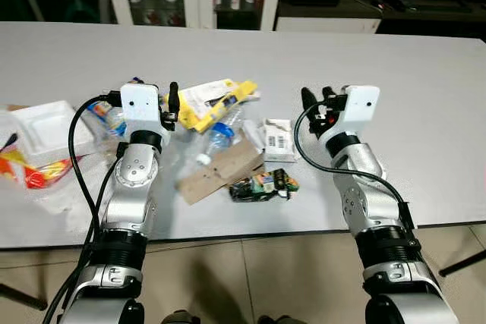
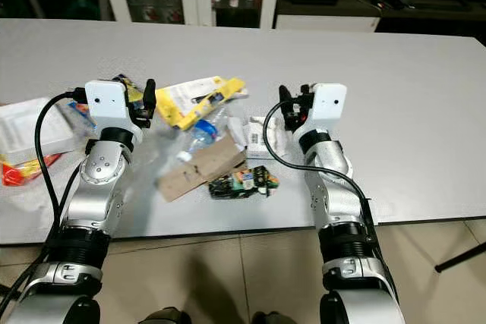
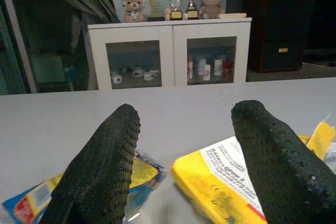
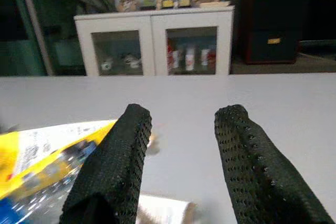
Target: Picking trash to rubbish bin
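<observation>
on grey table both grippers parted, holding nothing: left gripper over yellow wrapper; right gripper beside.

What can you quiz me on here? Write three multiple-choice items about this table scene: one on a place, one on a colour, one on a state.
1. Where does the cardboard piece lie?
A. on the floor
B. on the table, between the two arms
C. on the white cabinet

2. What colour is the large wrapper?
A. yellow
B. purple
C. black

3. How does the left gripper stand?
A. shut on a bottle
B. shut on the wrapper
C. open, holding nothing

Answers: 1 B, it rests flat among the litter; 2 A, yellow with a white label; 3 C, its fingers stand apart with nothing between them.
</observation>
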Controlling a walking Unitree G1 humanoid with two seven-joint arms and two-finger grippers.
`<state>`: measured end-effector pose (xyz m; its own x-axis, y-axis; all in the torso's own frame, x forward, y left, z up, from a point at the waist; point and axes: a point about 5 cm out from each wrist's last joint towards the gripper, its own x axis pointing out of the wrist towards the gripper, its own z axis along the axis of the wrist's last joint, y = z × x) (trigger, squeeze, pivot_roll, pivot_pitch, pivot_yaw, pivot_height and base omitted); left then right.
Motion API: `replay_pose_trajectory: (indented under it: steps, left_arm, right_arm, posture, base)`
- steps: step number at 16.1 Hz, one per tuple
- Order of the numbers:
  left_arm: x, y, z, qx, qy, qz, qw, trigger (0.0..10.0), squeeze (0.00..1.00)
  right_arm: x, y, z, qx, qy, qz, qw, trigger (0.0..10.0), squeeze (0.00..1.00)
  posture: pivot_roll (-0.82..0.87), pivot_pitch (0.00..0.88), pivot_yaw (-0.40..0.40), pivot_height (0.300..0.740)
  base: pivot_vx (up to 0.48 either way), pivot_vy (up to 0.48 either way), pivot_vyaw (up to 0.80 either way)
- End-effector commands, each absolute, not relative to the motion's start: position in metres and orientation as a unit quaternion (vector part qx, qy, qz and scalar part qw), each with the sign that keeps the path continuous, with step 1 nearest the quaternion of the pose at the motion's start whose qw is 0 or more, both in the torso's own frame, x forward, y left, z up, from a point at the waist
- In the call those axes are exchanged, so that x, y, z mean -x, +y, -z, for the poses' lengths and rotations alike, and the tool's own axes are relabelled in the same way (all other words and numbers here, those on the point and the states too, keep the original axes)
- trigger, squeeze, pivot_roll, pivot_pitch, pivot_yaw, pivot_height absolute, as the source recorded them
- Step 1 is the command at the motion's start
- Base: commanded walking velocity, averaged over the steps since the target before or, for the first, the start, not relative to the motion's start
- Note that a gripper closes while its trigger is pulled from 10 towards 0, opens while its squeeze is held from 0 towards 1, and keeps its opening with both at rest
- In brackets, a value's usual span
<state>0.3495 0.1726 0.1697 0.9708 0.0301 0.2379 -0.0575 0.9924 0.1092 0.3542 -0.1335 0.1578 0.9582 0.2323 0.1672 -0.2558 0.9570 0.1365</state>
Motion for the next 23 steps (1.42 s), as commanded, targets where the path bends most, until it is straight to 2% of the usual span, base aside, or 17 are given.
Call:
replay_pose_trajectory:
  steps: [1, 5, 6, 7, 11, 12, 13, 14, 17, 23]
  left_arm:
    - [-0.35, 0.17, -0.174, -0.063, -0.125, -0.021, 0.99, 10.0, 0.0]
    - [-0.349, 0.171, -0.173, -0.064, -0.124, -0.021, 0.99, 10.0, 0.0]
    - [-0.349, 0.17, -0.172, -0.064, -0.124, -0.019, 0.99, 10.0, 0.0]
    - [-0.349, 0.168, -0.171, -0.064, -0.123, -0.012, 0.99, 10.0, 0.0]
    - [-0.348, 0.164, -0.17, -0.066, -0.122, -0.001, 0.99, 10.0, 0.0]
    - [-0.348, 0.161, -0.169, -0.064, -0.121, 0.005, 0.991, 10.0, 0.0]
    - [-0.348, 0.161, -0.169, -0.064, -0.121, 0.006, 0.991, 10.0, 0.0]
    - [-0.348, 0.16, -0.168, -0.064, -0.12, 0.008, 0.991, 10.0, 0.0]
    - [-0.348, 0.155, -0.166, -0.068, -0.119, 0.021, 0.99, 10.0, 0.0]
    - [-0.347, 0.154, -0.166, -0.065, -0.119, 0.025, 0.99, 10.0, 0.0]
  right_arm:
    - [-0.352, -0.134, -0.154, -0.062, -0.059, -0.146, 0.986, 10.0, 0.0]
    - [-0.347, -0.137, -0.15, -0.03, -0.048, -0.181, 0.982, 10.0, 0.0]
    - [-0.346, -0.141, -0.15, -0.027, -0.047, -0.181, 0.982, 10.0, 0.8]
    - [-0.344, -0.149, -0.149, -0.022, -0.039, -0.191, 0.981, 10.0, 1.0]
    - [-0.336, -0.153, -0.153, 0.023, -0.035, -0.274, 0.961, 10.0, 1.0]
    - [-0.334, -0.157, -0.156, 0.047, -0.033, -0.301, 0.952, 10.0, 0.56]
    - [-0.332, -0.158, -0.158, 0.057, -0.032, -0.316, 0.947, 10.0, 0.0]
    - [-0.33, -0.157, -0.159, 0.061, -0.031, -0.336, 0.939, 10.0, 0.0]
    - [-0.311, -0.147, -0.153, 0.083, -0.003, -0.46, 0.884, 10.0, 0.0]
    - [-0.29, -0.133, -0.143, 0.058, 0.036, -0.566, 0.822, 10.0, 0.0]
  posture:
    - [0.04, 0.082, -0.064, 0.74]
    - [0.03, 0.082, -0.068, 0.74]
    - [0.03, 0.081, -0.068, 0.74]
    - [0.02, 0.08, -0.068, 0.74]
    - [0.02, 0.077, -0.07, 0.74]
    - [0.02, 0.071, -0.071, 0.74]
    - [0.02, 0.071, -0.071, 0.74]
    - [0.02, 0.071, -0.071, 0.74]
    - [0.01, 0.062, -0.072, 0.74]
    - [0.01, 0.065, -0.079, 0.74]
  base:
    - [0.0, 0.0, 0.0]
    - [0.0, 0.0, 0.0]
    - [0.0, 0.0, 0.0]
    - [0.0, 0.0, 0.0]
    - [0.0, 0.0, 0.0]
    - [0.0, 0.0, 0.0]
    - [0.0, 0.0, 0.0]
    - [0.0, 0.0, 0.0]
    - [0.0, 0.0, 0.0]
    - [0.0, 0.0, 0.0]
